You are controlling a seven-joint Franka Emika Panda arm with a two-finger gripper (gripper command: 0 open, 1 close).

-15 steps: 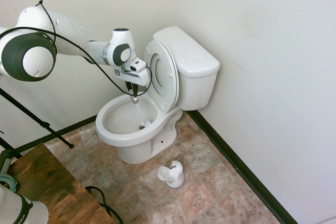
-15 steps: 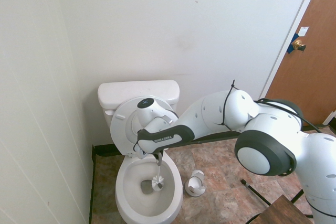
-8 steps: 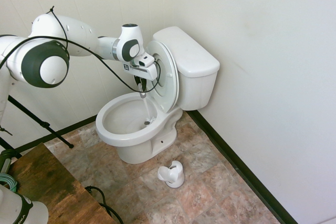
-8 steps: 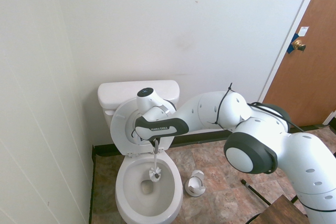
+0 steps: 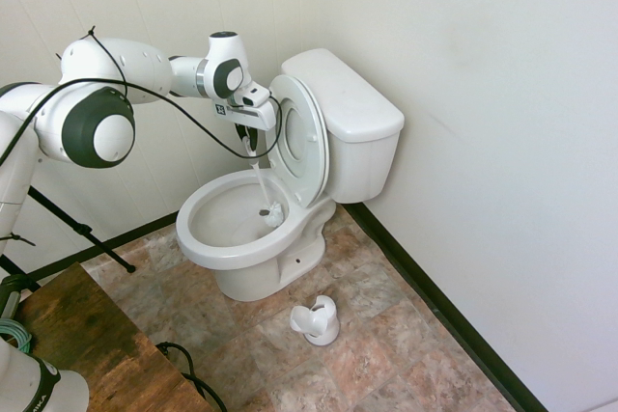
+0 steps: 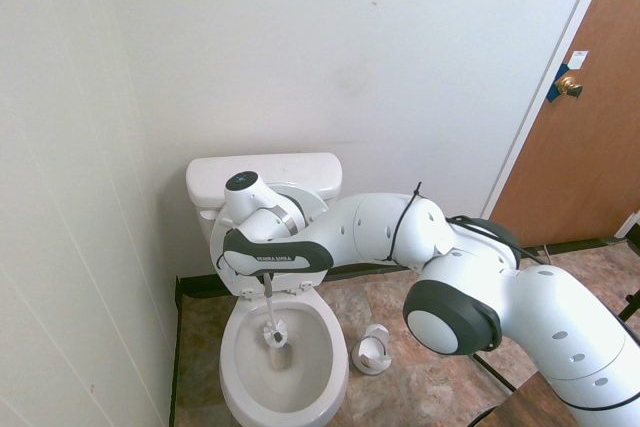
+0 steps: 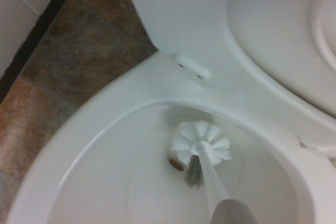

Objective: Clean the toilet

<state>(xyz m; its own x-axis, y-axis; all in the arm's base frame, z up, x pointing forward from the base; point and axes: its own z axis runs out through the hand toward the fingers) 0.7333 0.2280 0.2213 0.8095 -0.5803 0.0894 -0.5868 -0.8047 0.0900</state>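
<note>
A: What are the jaws doing?

B: They are clamping shut on the thin white plastic handle of the toilet brush (image 5: 263, 190), with the gripper (image 5: 250, 145) pointing straight down over the toilet bowl.

A: And the brush head?

B: Its round white bristle head (image 7: 201, 143) is sitting low inside the bowl, near the back wall, just beside the small dark opening there. Whether the bristles are touching the ceramic is hard to tell.

A: Where is the toilet itself?

B: The large glossy white ceramic toilet (image 6: 283, 375) is standing against the pale wall, its oval seat and lid (image 5: 301, 139) tilted up against the boxy tank (image 5: 350, 113).

A: Anything around the toilet?

B: A small white brush holder (image 5: 317, 320) is resting on the brown stone-pattern tile floor (image 5: 386, 335) in front of the toilet's base, apart from it. A brown wooden door (image 6: 590, 117) is standing well off to the toilet's side.
</note>
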